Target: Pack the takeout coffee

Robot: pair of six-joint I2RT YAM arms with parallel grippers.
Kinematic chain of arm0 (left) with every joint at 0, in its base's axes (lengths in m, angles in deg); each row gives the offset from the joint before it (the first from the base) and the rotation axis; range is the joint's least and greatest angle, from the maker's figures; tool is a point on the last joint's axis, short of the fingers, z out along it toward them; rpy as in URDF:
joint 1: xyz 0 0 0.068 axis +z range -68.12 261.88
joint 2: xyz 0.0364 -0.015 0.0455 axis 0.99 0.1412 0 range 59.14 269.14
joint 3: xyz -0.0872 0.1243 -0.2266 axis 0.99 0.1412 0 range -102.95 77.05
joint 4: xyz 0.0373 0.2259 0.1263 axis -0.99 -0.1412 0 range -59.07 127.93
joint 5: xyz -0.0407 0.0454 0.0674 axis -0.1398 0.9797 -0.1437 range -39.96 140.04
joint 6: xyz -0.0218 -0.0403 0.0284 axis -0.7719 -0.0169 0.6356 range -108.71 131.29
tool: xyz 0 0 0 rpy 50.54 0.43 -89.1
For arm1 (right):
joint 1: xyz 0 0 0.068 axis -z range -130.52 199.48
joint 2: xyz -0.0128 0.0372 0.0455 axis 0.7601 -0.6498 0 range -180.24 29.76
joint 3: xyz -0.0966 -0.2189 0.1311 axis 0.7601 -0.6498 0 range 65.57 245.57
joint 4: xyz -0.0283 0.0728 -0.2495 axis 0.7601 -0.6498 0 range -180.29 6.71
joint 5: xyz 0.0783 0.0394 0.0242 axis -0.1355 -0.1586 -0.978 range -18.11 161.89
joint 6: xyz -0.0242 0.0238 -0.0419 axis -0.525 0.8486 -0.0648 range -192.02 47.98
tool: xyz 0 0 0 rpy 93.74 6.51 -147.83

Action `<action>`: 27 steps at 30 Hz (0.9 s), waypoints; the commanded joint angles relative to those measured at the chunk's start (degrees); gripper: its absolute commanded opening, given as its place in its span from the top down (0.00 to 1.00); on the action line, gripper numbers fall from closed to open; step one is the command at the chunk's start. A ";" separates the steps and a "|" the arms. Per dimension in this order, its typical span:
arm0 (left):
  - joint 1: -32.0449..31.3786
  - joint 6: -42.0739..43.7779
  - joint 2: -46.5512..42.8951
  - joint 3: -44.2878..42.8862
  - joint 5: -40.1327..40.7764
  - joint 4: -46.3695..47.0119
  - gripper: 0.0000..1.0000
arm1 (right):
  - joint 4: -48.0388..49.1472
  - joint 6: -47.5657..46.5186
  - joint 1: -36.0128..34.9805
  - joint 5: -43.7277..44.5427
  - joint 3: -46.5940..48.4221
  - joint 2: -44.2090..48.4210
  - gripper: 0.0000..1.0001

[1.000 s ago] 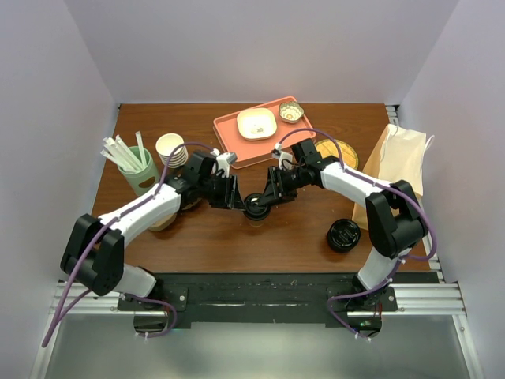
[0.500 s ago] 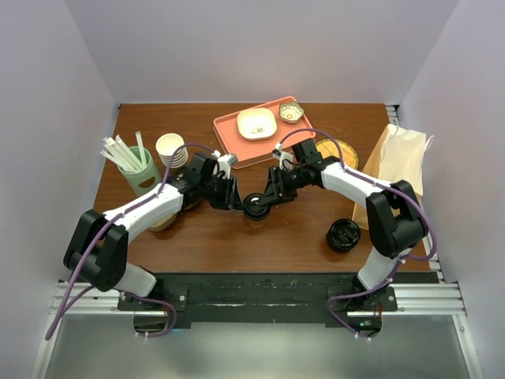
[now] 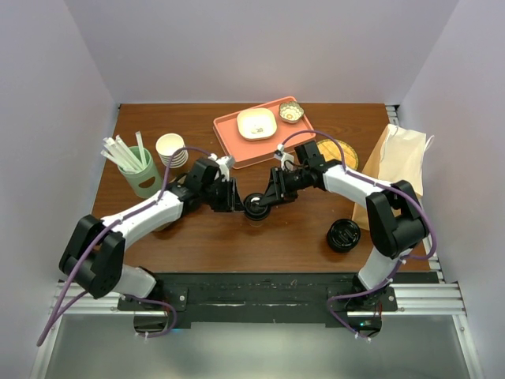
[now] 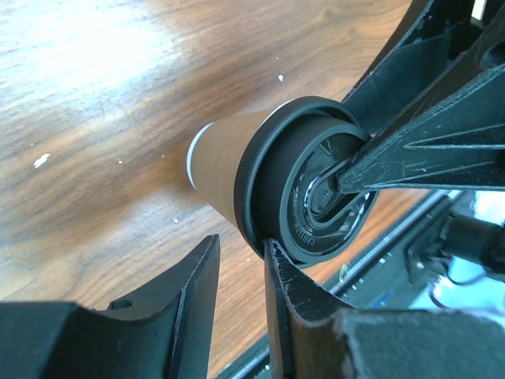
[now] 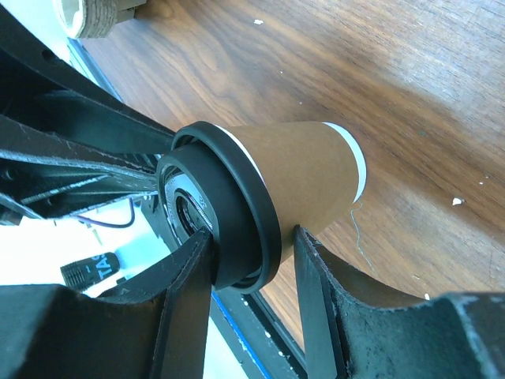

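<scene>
The takeout coffee (image 3: 255, 208), a brown paper cup with a black lid, stands mid-table between both arms. In the right wrist view my right gripper (image 5: 253, 234) is shut on the takeout coffee (image 5: 308, 174), one finger on the lid's top and the other against the cup wall under the rim. My left gripper (image 4: 240, 241) reaches in from the left, open by a narrow gap with the lid's rim between its fingers. One of its fingertips (image 4: 270, 246) touches the lid's outer edge, beside the takeout coffee (image 4: 225, 158). From above, my left gripper (image 3: 237, 201) and right gripper (image 3: 267, 197) flank the lid.
A brown paper bag (image 3: 402, 162) lies at the right edge. A squat black round piece (image 3: 344, 235) sits near the right arm's base. An orange tray (image 3: 229, 142) with dishes is at the back. Stacked cream cups (image 3: 170, 148) and a green holder of straws (image 3: 138, 170) stand left.
My left arm has lowered slightly at the cup and its fingers have narrowed. The right gripper and the cup have barely moved.
</scene>
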 commanded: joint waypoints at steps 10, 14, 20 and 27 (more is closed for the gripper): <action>-0.39 4.42 2.09 -16.31 6.64 -18.41 0.57 | -14.97 -15.62 -0.70 11.17 5.65 -8.01 0.59; 1.29 6.71 2.00 -20.01 7.33 -20.87 0.56 | -16.57 -18.17 -0.70 9.68 7.50 -8.27 0.58; 2.88 11.54 2.79 -19.41 4.53 -18.69 0.57 | -16.83 -20.19 -0.87 5.46 8.12 -7.84 0.58; 2.96 13.57 2.53 -13.88 -6.36 -10.16 0.58 | -17.80 -21.07 -2.19 4.58 8.91 -7.92 0.58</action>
